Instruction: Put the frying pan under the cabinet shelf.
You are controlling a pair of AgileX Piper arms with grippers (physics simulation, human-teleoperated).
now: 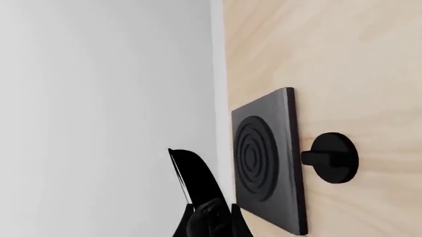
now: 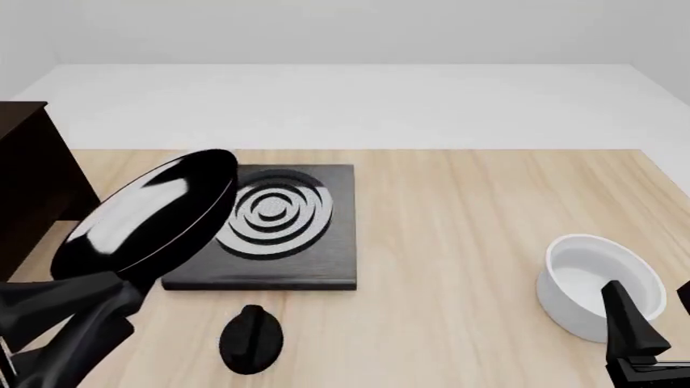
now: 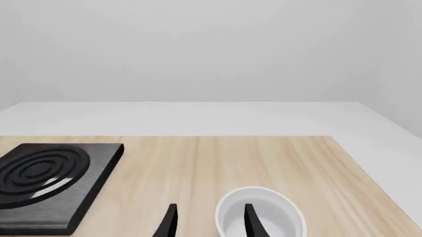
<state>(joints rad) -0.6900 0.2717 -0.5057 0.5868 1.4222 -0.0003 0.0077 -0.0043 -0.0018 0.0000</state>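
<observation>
The frying pan (image 2: pixel 151 214), glossy black with a mirror-like inside, hangs tilted above the table's left part, its rim over the left edge of the ringed slab. Its lower end meets my left gripper (image 2: pixel 113 291), which is shut on the pan's handle; the handle itself is hidden. The dark brown cabinet shelf (image 2: pixel 27 186) stands at the far left edge, just left of the pan. In the left wrist view black gripper parts (image 1: pixel 204 217), the ringed slab and the black knob show. My right gripper (image 2: pixel 655 317) (image 3: pixel 211 224) stands open and holds nothing, at the near right by the bowl.
A flat black square slab with grey rings (image 2: pixel 275 230) (image 1: pixel 267 163) (image 3: pixel 46 173) lies left of centre. A small black knob (image 2: pixel 250 339) (image 1: pixel 333 158) lies in front of it. A deep white bowl (image 2: pixel 599 283) (image 3: pixel 280 217) stands at the near right.
</observation>
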